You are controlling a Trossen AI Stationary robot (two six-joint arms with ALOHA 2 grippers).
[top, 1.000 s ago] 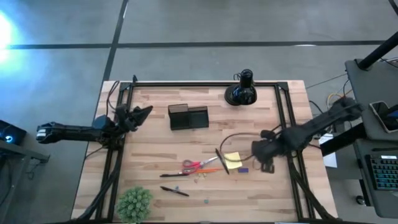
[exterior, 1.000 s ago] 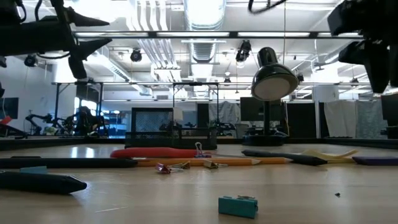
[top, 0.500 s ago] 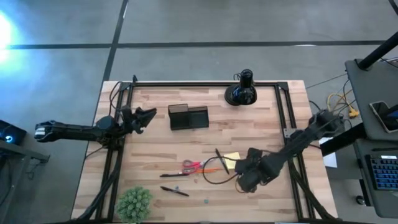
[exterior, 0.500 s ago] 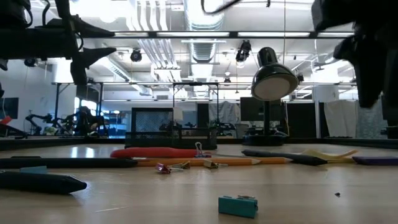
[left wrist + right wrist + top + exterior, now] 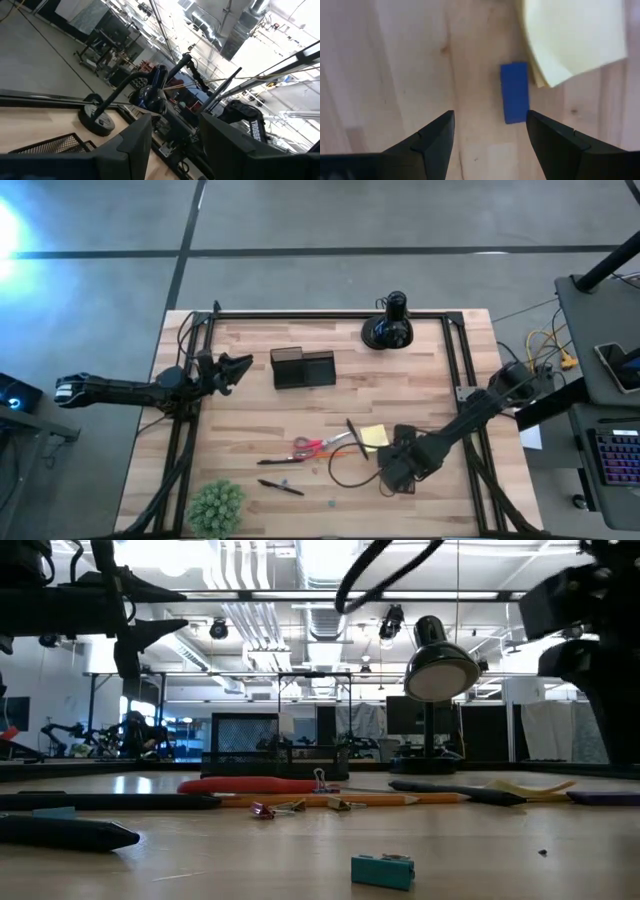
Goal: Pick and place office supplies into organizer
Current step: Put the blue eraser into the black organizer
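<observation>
My right gripper [image 5: 396, 468] hangs open, pointing down, just near of the yellow sticky-note pad [image 5: 374, 436]. In the right wrist view its fingers [image 5: 490, 137] stand apart above the table, with the small blue piece [image 5: 514, 93] lying flat ahead of them beside the pad's curled corner [image 5: 572, 37]. Red-handled scissors [image 5: 310, 446], an orange pencil [image 5: 340, 452] and three black pens [image 5: 280, 487] [image 5: 356, 436] lie on the wood. The dark organizer [image 5: 303, 367] stands toward the far side. My left gripper [image 5: 236, 364] waits open, raised left of the organizer.
A black desk lamp [image 5: 388, 326] stands at the far edge, and a loose black cable [image 5: 345, 470] loops near my right gripper. The green plant ball [image 5: 215, 507] sits at the near left corner. A teal piece [image 5: 383, 870] and small clips [image 5: 268, 809] lie near the pencil.
My right gripper has swung from the table's right side toward the left and near edge. It has tipped down and now stands over the blue piece beside the sticky pad. The things on the table have not moved.
</observation>
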